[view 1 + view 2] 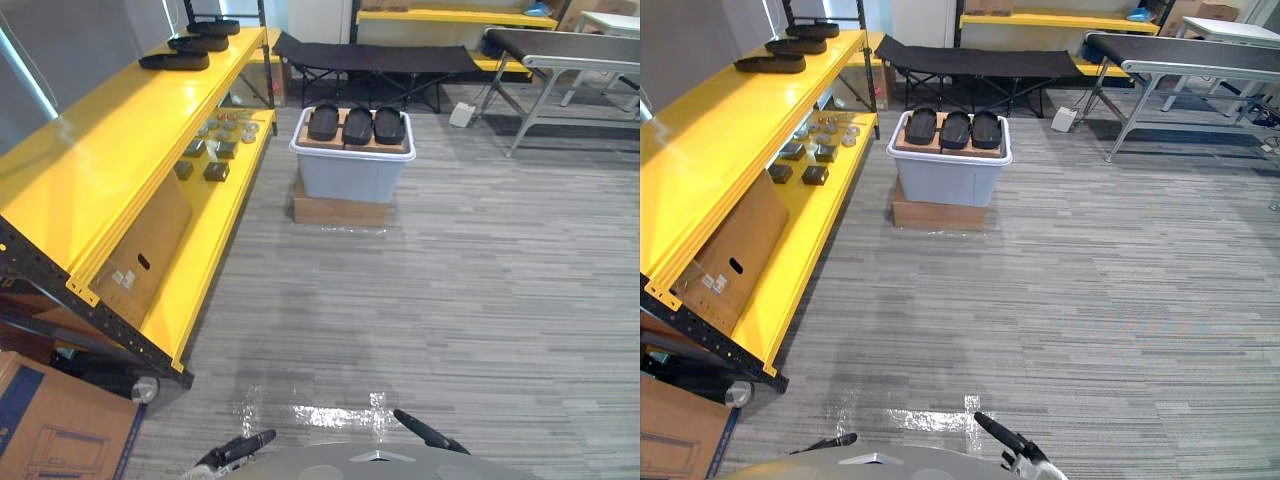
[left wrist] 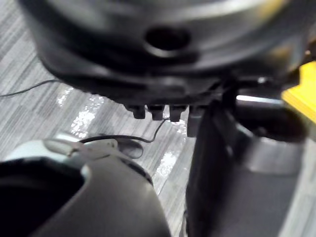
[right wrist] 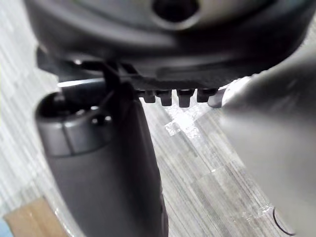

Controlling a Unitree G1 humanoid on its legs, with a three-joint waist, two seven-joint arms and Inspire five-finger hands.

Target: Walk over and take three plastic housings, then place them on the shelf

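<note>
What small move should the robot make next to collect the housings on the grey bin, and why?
Probably a step forward toward the grey bin. The three black housings lie on top of it, across a stretch of floor, while the left hand and right hand hang low by the body, open and empty, well short of reach.

Seeing a grey tub [image 1: 350, 180] resting on a flat cardboard box [image 1: 340, 212] at far centre; spotting a black cot [image 1: 380, 57] farther back, a grey conveyor table [image 1: 560, 45] at far right, and a brown carton [image 1: 50, 425] at near left
</note>
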